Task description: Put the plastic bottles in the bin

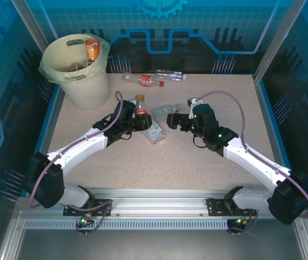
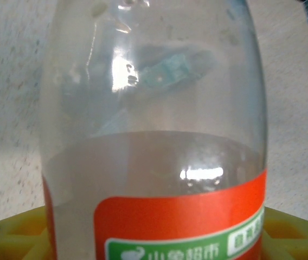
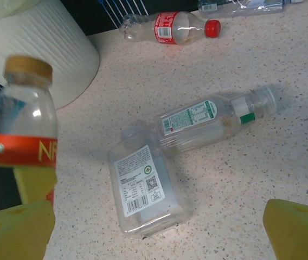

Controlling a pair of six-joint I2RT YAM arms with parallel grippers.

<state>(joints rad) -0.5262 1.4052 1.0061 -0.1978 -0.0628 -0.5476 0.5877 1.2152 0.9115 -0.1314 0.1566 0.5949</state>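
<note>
The orange-labelled bottle carries a green strip with a small white logo and the white Chinese characters 小象超市. A white box beside them holds more characters, cut off at the edge. From the right wrist, its orange band shows a pale "N" and part of a next letter. The flat clear bottle has a white label with a barcode, a square code and print too small to read. The print on the green-and-white-labelled bottle and the red-labelled bottle is also unreadable.

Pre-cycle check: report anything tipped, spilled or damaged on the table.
Four bottles lie on their sides on the table: red-label bottle, clear bottle at the far edge, green-label bottle, white-label bottle. No spill visible. The left gripper holds the orange-label bottle upright.
</note>
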